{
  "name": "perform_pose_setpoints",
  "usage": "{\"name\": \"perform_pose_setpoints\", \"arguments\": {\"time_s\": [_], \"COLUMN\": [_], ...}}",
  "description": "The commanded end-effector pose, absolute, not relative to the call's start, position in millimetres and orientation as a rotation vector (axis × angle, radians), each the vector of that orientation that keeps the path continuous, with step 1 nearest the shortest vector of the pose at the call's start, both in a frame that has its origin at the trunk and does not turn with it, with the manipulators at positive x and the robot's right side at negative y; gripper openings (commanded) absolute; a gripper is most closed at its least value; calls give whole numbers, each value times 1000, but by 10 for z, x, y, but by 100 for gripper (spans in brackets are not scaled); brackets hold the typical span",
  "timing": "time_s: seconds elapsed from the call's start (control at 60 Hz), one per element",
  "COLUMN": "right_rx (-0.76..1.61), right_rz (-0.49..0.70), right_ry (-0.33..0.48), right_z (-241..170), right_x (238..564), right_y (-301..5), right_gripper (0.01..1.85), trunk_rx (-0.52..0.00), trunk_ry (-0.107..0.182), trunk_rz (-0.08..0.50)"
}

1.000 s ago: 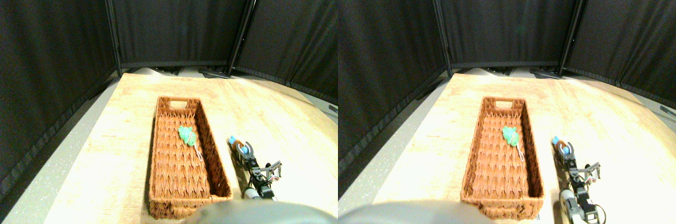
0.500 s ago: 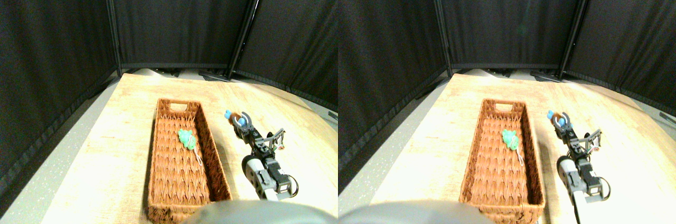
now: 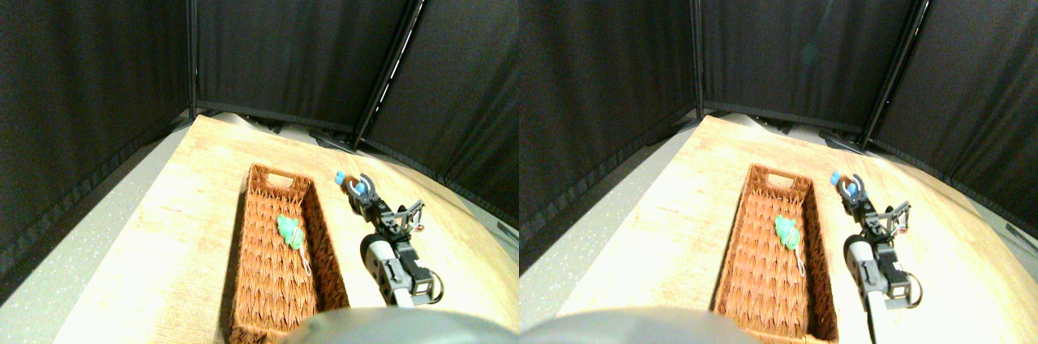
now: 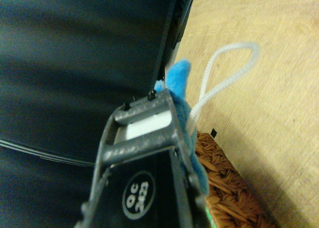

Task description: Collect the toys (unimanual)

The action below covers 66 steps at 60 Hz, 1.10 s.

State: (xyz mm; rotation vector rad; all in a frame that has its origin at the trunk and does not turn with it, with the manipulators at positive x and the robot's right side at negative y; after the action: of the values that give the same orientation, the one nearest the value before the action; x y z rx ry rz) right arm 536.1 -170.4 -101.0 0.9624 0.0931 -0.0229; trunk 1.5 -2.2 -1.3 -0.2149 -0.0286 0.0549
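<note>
Since about 2 s ago the right gripper [image 3: 354,187] has risen from the desk [image 3: 186,222] beside the basket [image 3: 323,255] and now hangs raised, just right of the basket's far end, with the blue toy [image 3: 351,187] in it. The camera has also tilted, so part of the apparent shift is the view's, not the arm's. The lift itself is plain: the toy sat on the desk surface then, and is clear of it now.

Fingers: closed narrow on the blue toy; its plush bulges out beside the jaw in the wrist view [image 4: 182,86].

Judgement: pick done for toy 2, carry in progress. Remaining: move left over the basket rim and release. The gripper is not yet over the basket interior.

Green toy [image 3: 289,230]: lying inside the basket, about mid-length, with its white cord trailing toward the near end.

View differences:
- Stereo pair: shows the whole layout, the green toy's place, and the gripper's offset from the rim.
- Wrist: shows the blue toy's white cord loop [image 4: 224,73] hanging free, and woven basket wall [image 4: 224,178] close by. The loop could snag on the rim.
</note>
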Motion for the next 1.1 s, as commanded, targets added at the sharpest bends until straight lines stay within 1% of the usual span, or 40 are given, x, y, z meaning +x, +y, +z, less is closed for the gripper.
{"name": "perform_pose_setpoints", "arguments": {"time_s": [0.017, 0.067, 0.083, 0.15, 0.183, 0.317, 0.517, 0.617, 0.75, 0.8, 0.817, 0.833, 0.85, 0.883, 0.9, 0.917, 0.967, 1.0, 1.05, 1.1], "right_rx": [996, 994, 991, 997, 1004, 982, 991, 964, 969, 1014, 1003, 1000, 1003, 1028, 1028, 1019, 1015, 1000, 995, 984], "right_rz": [16, 15, 15, 22, 46, 99, 95, 147, 128, 100, 98, 90, 84, 53, 53, 47, 44, 48, 42, 19], "right_ry": [92, 93, 100, 106, 127, 169, 208, 231, 236, 272, 280, 292, 297, 330, 330, 336, 340, 334, 330, 305], "right_z": [-1019, -1026, -1035, -1046, -1051, -1084, -1126, -1153, -1189, -1206, -1206, -1207, -1208, -1204, -1204, -1200, -1196, -1197, -1191, -1171], "right_x": [5369, 5371, 5370, 5378, 5387, 5408, 5373, 5361, 5343, 5329, 5327, 5323, 5320, 5306, 5306, 5301, 5296, 5303, 5305, 5300], "right_y": [-1578, -1528, -1454, -1358, -1283, -1094, -920, -845, -809, -797, -798, -805, -810, -835, -835, -847, -881, -906, -931, -978], "right_gripper": [6, 6, 6, 6, 6, 6, 6, 6, 6, 6, 15, 38, 50, 91, 91, 105, 128, 134, 134, 132], "trunk_rx": [-265, -277, -278, -290, -295, -316, -343, -351, -353, -354, -352, -352, -352, -348, -344, -344, -339, -333, -331, -322], "trunk_ry": [-37, -34, -33, -31, -31, -34, -36, -38, -36, -35, -33, -33, -33, -31, -31, -31, -29, -27, -26, -24], "trunk_rz": [96, 108, 111, 120, 125, 139, 152, 157, 157, 156, 154, 154, 154, 152, 148, 148, 144, 140, 137, 130]}}
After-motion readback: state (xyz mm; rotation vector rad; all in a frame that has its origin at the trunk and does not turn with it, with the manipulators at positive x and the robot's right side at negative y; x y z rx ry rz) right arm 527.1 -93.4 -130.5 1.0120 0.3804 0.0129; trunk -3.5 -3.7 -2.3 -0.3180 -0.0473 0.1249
